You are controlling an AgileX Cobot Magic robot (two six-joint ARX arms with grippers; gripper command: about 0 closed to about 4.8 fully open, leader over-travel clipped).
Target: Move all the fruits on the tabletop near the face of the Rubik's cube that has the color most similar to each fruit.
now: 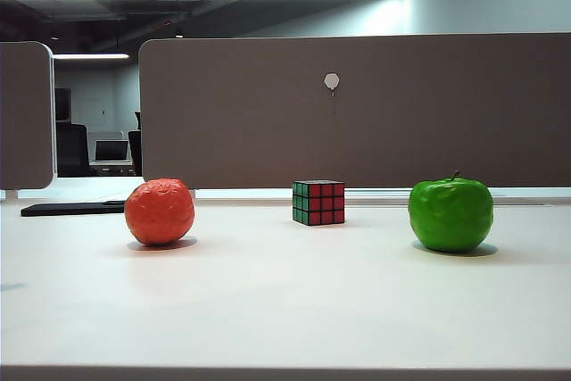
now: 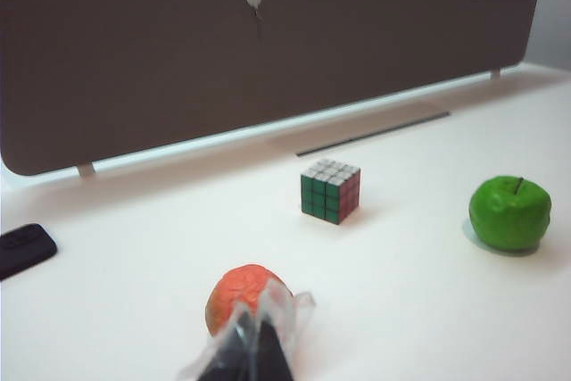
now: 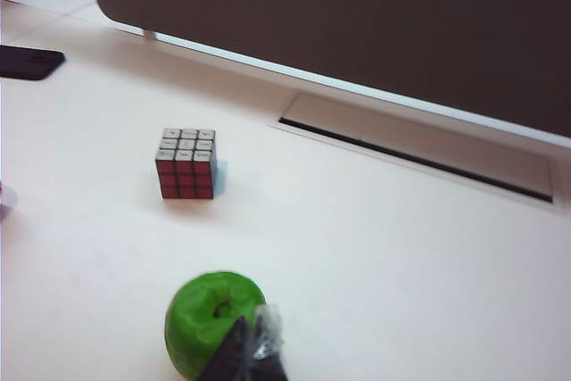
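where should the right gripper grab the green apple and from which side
Grip the green apple across its widest middle, coming down from above. It sits upright on the tabletop with open space all round, stem up, so straddle the stem. The right gripper, shut now, is still well away from it and would have to open first.

My left gripper [image 2: 252,350]: dark, near-black fingers tapering to a point, wrapped in crinkled clear plastic film. My right gripper [image 3: 250,354]: same dark wedge shape, same clear shiny film bunched at tip. Rest of both arms out of frame.
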